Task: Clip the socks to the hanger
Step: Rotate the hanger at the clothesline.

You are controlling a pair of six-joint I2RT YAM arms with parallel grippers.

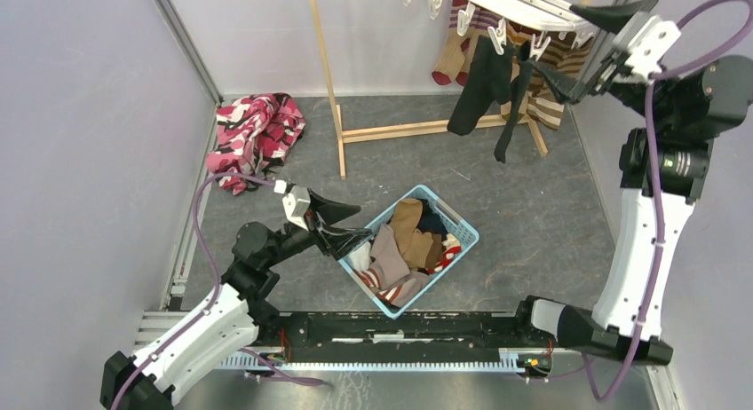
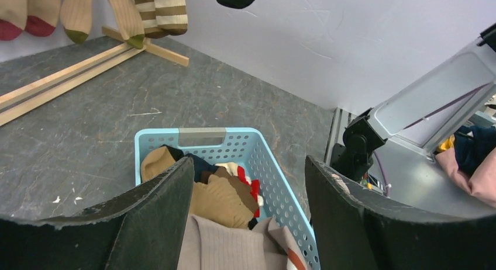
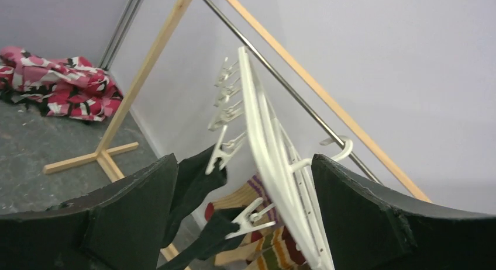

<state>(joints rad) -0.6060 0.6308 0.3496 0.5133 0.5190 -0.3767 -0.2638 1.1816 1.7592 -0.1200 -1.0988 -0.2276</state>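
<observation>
Several socks (image 1: 404, 246) of mixed colours lie piled in a light blue basket (image 1: 465, 233). My left gripper (image 1: 360, 225) hangs open over the basket's near-left rim. In the left wrist view, my left gripper (image 2: 248, 165) stands above tan and grey socks (image 2: 225, 203) and grips nothing. The white hanger (image 1: 524, 6) hangs at the top right, and two black socks (image 1: 479, 82) dangle from its clips. More striped socks (image 1: 457, 46) hang behind them. My right gripper (image 1: 559, 43) is open at the hanger's right end. In the right wrist view, the hanger's frame (image 3: 263, 141) runs between the fingers of my right gripper (image 3: 244, 159).
A thin wooden stand (image 1: 328, 82) carries the hanger, its feet on the grey floor. A pink, red and black cloth (image 1: 253, 135) lies at the back left. White walls close in the back and both sides. The right arm's base stands at the front right corner.
</observation>
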